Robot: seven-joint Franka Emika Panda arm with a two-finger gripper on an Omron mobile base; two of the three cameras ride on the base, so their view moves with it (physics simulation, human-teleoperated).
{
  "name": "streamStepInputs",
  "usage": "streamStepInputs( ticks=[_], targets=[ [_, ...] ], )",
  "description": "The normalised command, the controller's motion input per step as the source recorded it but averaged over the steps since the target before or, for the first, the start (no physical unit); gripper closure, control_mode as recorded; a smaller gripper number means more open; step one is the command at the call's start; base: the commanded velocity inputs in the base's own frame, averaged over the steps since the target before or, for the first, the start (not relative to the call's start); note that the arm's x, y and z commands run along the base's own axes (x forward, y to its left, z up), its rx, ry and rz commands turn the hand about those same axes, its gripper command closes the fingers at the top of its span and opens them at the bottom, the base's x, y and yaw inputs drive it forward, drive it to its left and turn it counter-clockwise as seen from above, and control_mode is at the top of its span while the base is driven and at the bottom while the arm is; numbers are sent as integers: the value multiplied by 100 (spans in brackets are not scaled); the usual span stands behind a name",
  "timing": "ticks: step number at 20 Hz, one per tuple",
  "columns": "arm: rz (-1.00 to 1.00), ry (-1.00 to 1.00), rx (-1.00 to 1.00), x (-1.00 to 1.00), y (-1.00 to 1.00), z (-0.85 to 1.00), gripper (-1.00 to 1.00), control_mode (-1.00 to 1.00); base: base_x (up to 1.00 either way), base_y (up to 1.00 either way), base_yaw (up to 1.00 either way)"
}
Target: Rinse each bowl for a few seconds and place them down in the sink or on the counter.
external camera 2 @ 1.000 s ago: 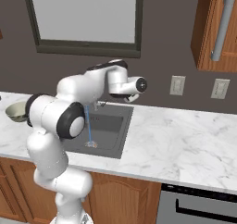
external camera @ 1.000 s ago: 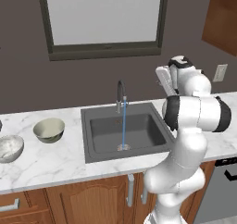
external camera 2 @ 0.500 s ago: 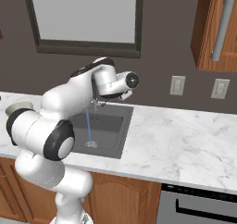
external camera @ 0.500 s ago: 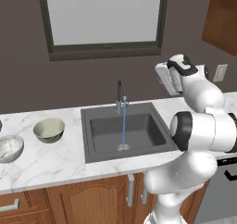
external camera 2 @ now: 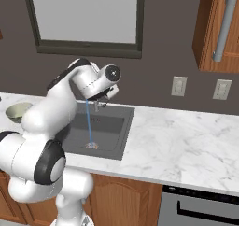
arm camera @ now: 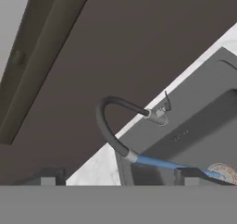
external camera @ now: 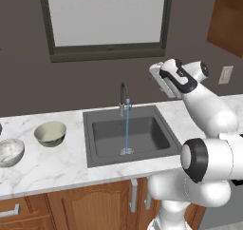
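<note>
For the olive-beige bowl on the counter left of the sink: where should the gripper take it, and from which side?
Probably best by the rim, from above. The olive-beige bowl sits upright and open on the counter, so one finger can go inside and one outside the thin wall. The right-hand rim, facing the sink, lies nearest the arm; the marbled bowl stands apart on its left.

In the right base view the arm hides the left part of the sink [external camera 2: 112, 127] and most of the faucet [external camera 2: 99, 104]; the olive-beige bowl [external camera 2: 17, 111] near the counter's [external camera 2: 186, 141] left edge is half covered; the hand view crops the sink at the right edge.
</note>
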Motion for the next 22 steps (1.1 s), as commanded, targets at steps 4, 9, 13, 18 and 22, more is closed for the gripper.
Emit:
streamStepInputs(
  ticks=[4,9,13,18,22],
  targets=[
    [5,0,-5,-18,72,-3,-100,-100,0,0,0],
    [11,3,-9,-7,69,2,-100,-100,0,0,0],
    [11,8,-10,0,57,5,-100,-100,0,0,0],
    [11,11,-7,1,44,1,-100,-100,0,0,0],
    [11,10,-7,0,39,0,-100,-100,0,0,0]
  ],
)
